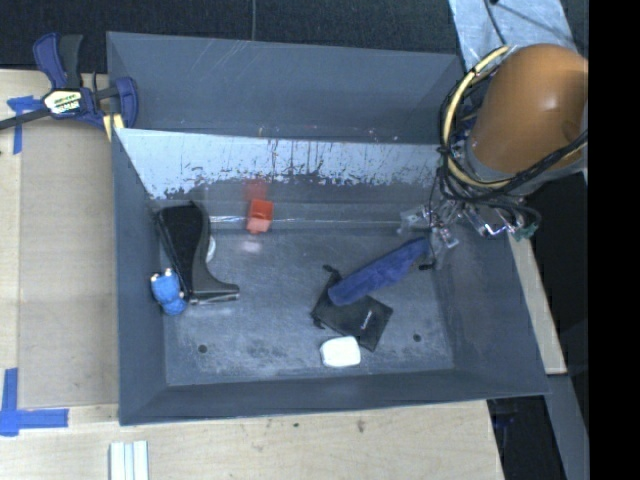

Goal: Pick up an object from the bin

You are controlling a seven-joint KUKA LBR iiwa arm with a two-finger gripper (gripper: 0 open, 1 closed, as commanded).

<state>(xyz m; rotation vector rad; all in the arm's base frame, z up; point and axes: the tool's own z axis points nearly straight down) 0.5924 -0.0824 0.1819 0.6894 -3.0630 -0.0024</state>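
My gripper (437,230) is at the bin's right side, close to the right wall, under the arm's wrist. A long blue thing (378,272) lies slanted just below and left of it, and its upper end reaches up to the gripper. I cannot tell whether the two touch. The blue thing's lower end rests on a flat black piece (352,319). A small white oval thing (341,352) lies right in front of that black piece, near the bin's front wall.
A black boot-shaped thing (189,251) with a blue knob (168,290) lies at the left of the bin. A small orange block (259,215) sits near the back wall. The arm's wrist and cables hang over the bin's right rim.
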